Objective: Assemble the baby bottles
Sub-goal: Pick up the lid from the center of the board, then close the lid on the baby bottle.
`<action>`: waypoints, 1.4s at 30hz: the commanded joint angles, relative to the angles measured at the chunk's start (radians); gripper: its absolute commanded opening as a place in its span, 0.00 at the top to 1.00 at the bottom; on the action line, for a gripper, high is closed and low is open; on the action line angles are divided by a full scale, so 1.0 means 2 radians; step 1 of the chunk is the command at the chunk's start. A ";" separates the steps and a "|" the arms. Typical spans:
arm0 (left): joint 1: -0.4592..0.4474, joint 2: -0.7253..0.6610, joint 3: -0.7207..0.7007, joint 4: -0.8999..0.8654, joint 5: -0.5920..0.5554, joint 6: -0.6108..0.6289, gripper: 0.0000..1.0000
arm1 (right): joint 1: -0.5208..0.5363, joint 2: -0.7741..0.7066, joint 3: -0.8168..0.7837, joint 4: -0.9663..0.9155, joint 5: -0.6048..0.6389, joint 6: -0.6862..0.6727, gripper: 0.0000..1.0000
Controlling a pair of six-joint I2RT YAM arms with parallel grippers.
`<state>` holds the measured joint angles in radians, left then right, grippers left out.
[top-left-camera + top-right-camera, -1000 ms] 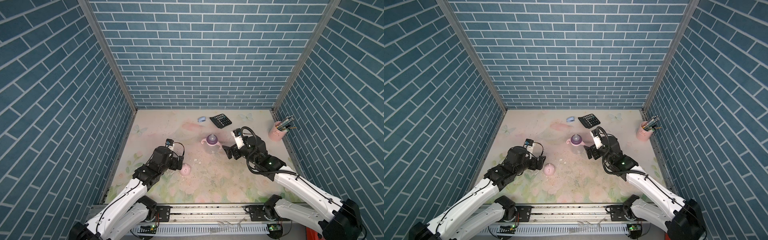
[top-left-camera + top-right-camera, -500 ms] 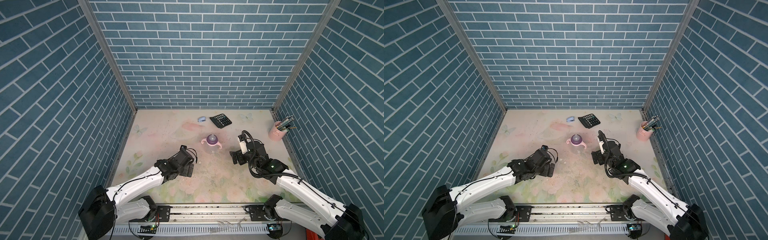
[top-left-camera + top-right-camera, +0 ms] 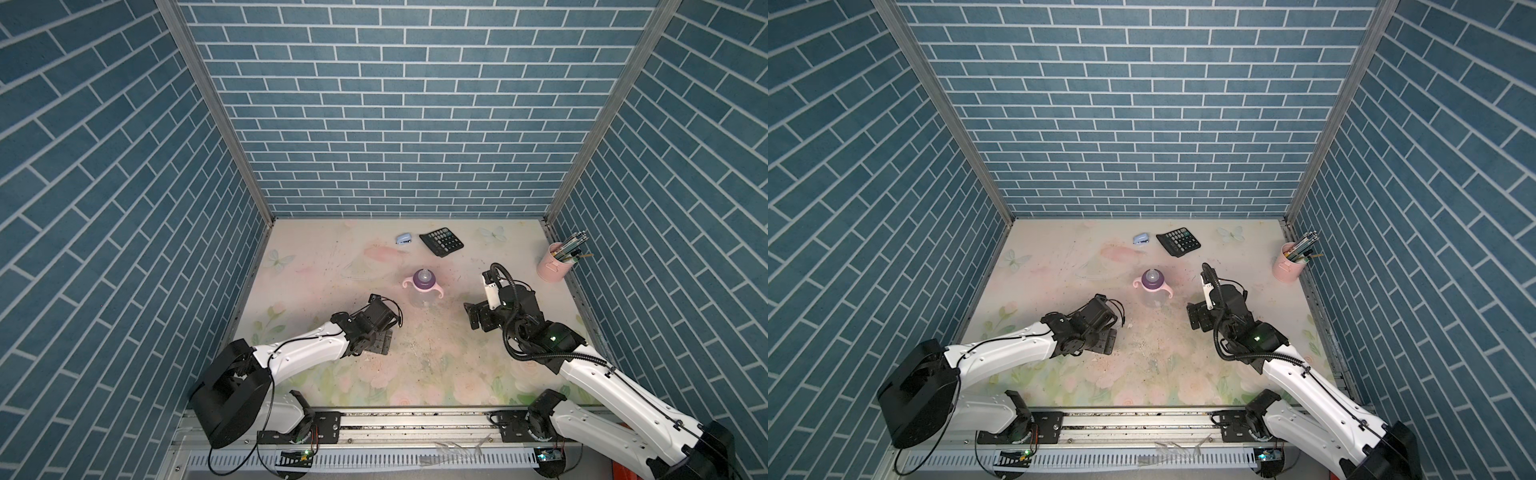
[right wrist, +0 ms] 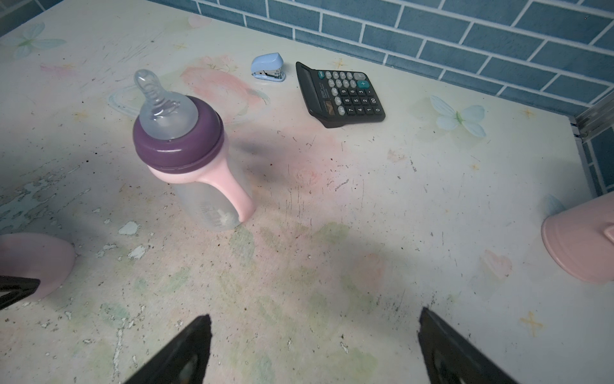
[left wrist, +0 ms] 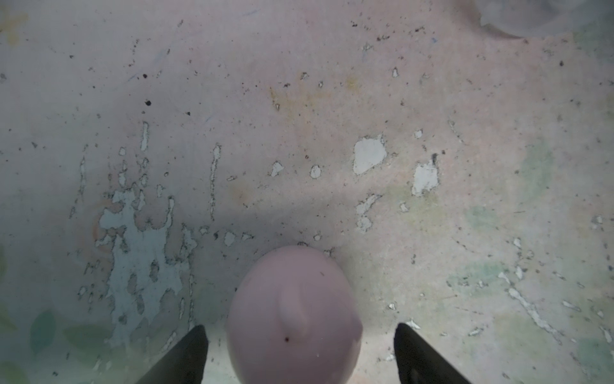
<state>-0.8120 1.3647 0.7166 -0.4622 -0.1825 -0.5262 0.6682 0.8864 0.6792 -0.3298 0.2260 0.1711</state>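
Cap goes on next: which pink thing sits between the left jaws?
The dome cap, on the table, with a gap to each jaw. The handle ring is on the bottle; the pen cup stands far off.

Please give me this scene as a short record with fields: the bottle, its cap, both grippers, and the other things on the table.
bottle: upright, mid-table; purple collar, teat and pink handle ring fitted; uncapped
pink dome cap: on the table, not gripped
left gripper: open, fingers either side of the cap, gaps visible
right gripper: open, empty
other: calculator, stapler, pen cup
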 commanded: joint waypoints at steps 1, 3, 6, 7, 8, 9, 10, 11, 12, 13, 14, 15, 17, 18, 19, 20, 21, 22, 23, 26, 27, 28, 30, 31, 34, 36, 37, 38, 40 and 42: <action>-0.003 0.009 0.008 0.001 -0.002 0.002 0.14 | -0.001 -0.009 0.005 -0.010 0.014 0.020 0.03; -0.002 0.018 0.010 0.006 0.003 0.006 0.17 | -0.001 -0.009 0.005 -0.010 0.014 0.020 0.03; -0.002 0.037 0.017 0.000 0.007 0.010 0.19 | -0.001 -0.009 0.008 -0.013 0.016 0.020 0.03; -0.002 0.042 0.019 -0.001 0.008 0.010 0.19 | -0.001 -0.009 0.009 -0.015 0.016 0.020 0.03; -0.002 0.044 0.019 0.000 0.008 0.010 0.20 | -0.001 -0.010 0.010 -0.016 0.017 0.020 0.03; -0.002 0.045 0.018 -0.001 0.008 0.009 0.22 | -0.001 -0.012 0.010 -0.017 0.018 0.020 0.03; -0.002 0.045 0.018 -0.001 0.006 0.008 0.24 | -0.001 -0.013 0.011 -0.018 0.019 0.020 0.04; -0.002 0.044 0.018 -0.002 0.005 0.008 0.25 | -0.001 -0.015 0.009 -0.018 0.019 0.020 0.04; -0.002 0.043 0.018 -0.003 0.003 0.008 0.26 | -0.001 -0.016 0.009 -0.017 0.020 0.020 0.04; -0.002 0.042 0.019 -0.004 0.001 0.009 0.27 | -0.001 -0.017 0.008 -0.017 0.020 0.020 0.04; -0.002 0.042 0.020 -0.005 -0.001 0.010 0.29 | -0.001 -0.016 0.008 -0.017 0.020 0.021 0.04; -0.002 0.043 0.021 -0.006 -0.002 0.012 0.30 | -0.001 -0.016 0.008 -0.018 0.020 0.021 0.04; -0.002 0.045 0.026 -0.013 -0.002 0.017 0.34 | -0.001 -0.017 0.010 -0.021 0.021 0.022 0.04; -0.002 0.045 0.030 -0.016 -0.002 0.020 0.35 | -0.001 -0.017 0.010 -0.022 0.022 0.022 0.04; -0.002 0.044 0.034 -0.020 -0.001 0.023 0.36 | -0.001 -0.018 0.011 -0.024 0.023 0.023 0.04; -0.002 0.043 0.039 -0.024 0.001 0.027 0.37 | -0.001 -0.019 0.010 -0.024 0.024 0.023 0.04; -0.002 0.040 0.047 -0.031 0.004 0.033 0.39 | -0.001 -0.020 0.010 -0.025 0.025 0.023 0.05; -0.002 0.037 0.059 -0.040 0.007 0.040 0.40 | -0.001 -0.021 0.009 -0.026 0.026 0.024 0.05; -0.002 0.034 0.072 -0.053 0.008 0.048 0.40 | -0.001 -0.020 0.007 -0.027 0.030 0.027 0.05; -0.002 0.019 0.134 -0.101 0.009 0.083 0.40 | -0.001 -0.017 0.002 -0.032 0.045 0.039 0.05; -0.002 0.016 0.158 -0.117 0.008 0.098 0.40 | -0.001 -0.015 0.000 -0.034 0.049 0.043 0.05; -0.002 0.014 0.189 -0.139 0.008 0.114 0.40 | -0.001 -0.014 -0.003 -0.036 0.053 0.049 0.05; -0.001 0.019 0.253 -0.178 0.008 0.145 0.40 | -0.001 -0.013 -0.008 -0.037 0.055 0.056 0.05; 0.000 0.026 0.288 -0.197 0.010 0.163 0.40 | -0.001 -0.014 -0.010 -0.038 0.056 0.060 0.06; 0.002 0.059 0.395 -0.241 0.020 0.209 0.41 | -0.001 -0.014 -0.014 -0.039 0.055 0.069 0.06; 0.004 0.092 0.465 -0.265 0.029 0.235 0.41 | -0.001 -0.014 -0.016 -0.038 0.054 0.073 0.06; 0.006 0.111 0.500 -0.278 0.036 0.246 0.41 | -0.001 -0.015 -0.017 -0.037 0.053 0.075 0.06; 0.007 0.130 0.530 -0.289 0.043 0.255 0.41 | -0.001 -0.015 -0.018 -0.037 0.052 0.077 0.06; 0.009 0.174 0.592 -0.316 0.052 0.273 0.41 | -0.001 -0.016 -0.018 -0.040 0.051 0.081 0.07; 0.011 0.212 0.646 -0.339 0.064 0.283 0.41 | -0.001 -0.018 -0.019 -0.043 0.050 0.082 0.07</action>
<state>-0.7994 1.6962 1.9198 -0.9867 -0.1020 -0.0479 0.6682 0.8639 0.6529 -0.3889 0.3111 0.2840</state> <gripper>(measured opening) 0.644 0.931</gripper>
